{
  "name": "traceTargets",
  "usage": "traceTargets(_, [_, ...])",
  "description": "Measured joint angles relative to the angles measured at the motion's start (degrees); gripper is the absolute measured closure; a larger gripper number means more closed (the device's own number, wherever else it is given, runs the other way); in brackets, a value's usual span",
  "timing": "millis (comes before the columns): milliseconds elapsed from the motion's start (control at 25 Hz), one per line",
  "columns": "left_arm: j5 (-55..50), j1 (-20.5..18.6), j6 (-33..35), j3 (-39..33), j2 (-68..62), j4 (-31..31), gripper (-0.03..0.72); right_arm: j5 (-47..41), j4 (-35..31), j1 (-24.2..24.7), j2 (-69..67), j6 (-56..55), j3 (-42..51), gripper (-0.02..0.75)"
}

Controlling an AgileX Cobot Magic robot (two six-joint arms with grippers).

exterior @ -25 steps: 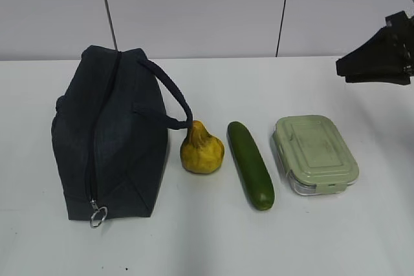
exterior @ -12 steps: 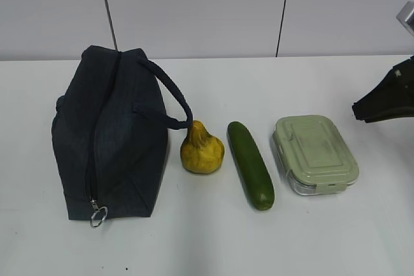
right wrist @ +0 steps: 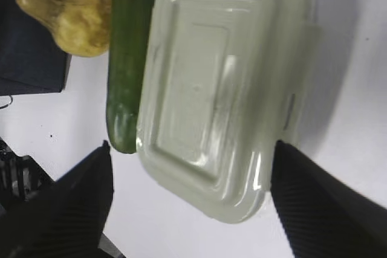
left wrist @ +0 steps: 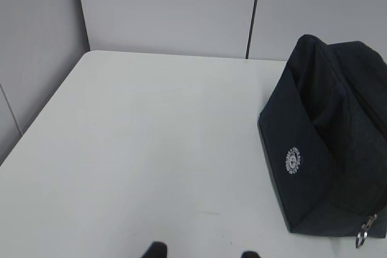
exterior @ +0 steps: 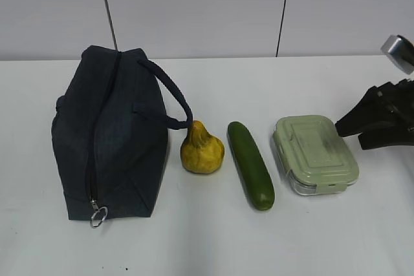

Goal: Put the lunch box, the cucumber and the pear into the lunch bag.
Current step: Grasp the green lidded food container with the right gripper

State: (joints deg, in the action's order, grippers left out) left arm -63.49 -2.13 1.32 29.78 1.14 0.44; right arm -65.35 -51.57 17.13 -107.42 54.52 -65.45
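Bag (exterior: pixel 110 135) zipped, lying toward desk's (exterior: pixel 213 244) left edge; pear (exterior: pixel 201 149), cucumber (exterior: pixel 250 165), box (exterior: pixel 315 153) in a row to its right. Right gripper (right wrist: pixel 192 179) spread wide, hovering over box, near right edge. Left gripper (left wrist: pixel 202 252) barely visible, part-open, holding nothing.

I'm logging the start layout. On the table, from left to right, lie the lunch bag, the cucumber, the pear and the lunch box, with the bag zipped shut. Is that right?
Not quite: the order of the two middle items is swapped. The exterior view shows the lunch bag, then the pear, then the cucumber, then the lunch box. The bag does look zipped shut.
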Motion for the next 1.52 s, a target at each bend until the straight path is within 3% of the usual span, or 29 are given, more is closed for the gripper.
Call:
traceTargets(640, [0.0, 0.0, 0.0, 0.0, 0.0, 0.0, 0.450, -2.1, -0.2, 0.1, -18.7, -3.9, -15.6, 0.104])
traceTargets(880, [0.0, 0.0, 0.0, 0.0, 0.0, 0.0, 0.450, -4.3, 2.4, 0.1, -19.2, -4.1, -15.9, 0.115])
traceTargets(1520, [0.0, 0.0, 0.0, 0.0, 0.0, 0.0, 0.450, -4.7, 0.7, 0.1, -17.0, 2.0, -9.8, 0.160])
